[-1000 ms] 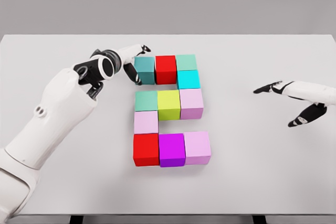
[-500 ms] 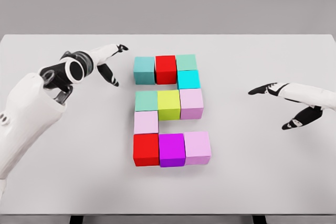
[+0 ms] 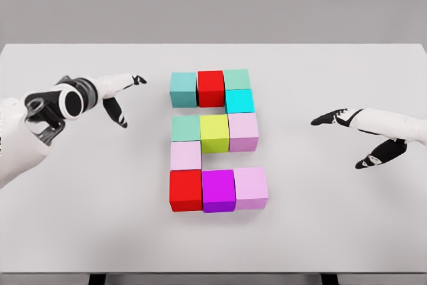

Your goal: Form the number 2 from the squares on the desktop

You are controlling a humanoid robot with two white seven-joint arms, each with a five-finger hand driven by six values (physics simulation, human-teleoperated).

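Eleven coloured cubes sit packed together near the middle of the white desk (image 3: 333, 231), a little toward its far edge, and they form the figure 2. The top row, from left to right, is a teal cube (image 3: 183, 89), a red cube (image 3: 211, 88) and a pale green cube (image 3: 237, 79). Just below the pale green one, touching it, is a cyan cube (image 3: 239, 101). The middle row holds a green cube (image 3: 185, 128), a yellow-green cube (image 3: 214, 132) and a pale lilac cube (image 3: 243, 131), side by side. Under the green cube, on the left side of the figure, stands a pale pink cube (image 3: 185, 155). The bottom row runs from a second red cube (image 3: 185, 189) through a magenta cube (image 3: 218, 190) to a lilac cube (image 3: 251, 187). The left hand (image 3: 119, 93) hovers over the desk toward its left edge, level with the top row and apart from the teal cube; its fingers are spread and it holds nothing. The right hand (image 3: 357, 135) hangs toward the right edge, well apart from the cubes, level with the middle row, with thumb and fingers likewise splayed and nothing in its grasp.
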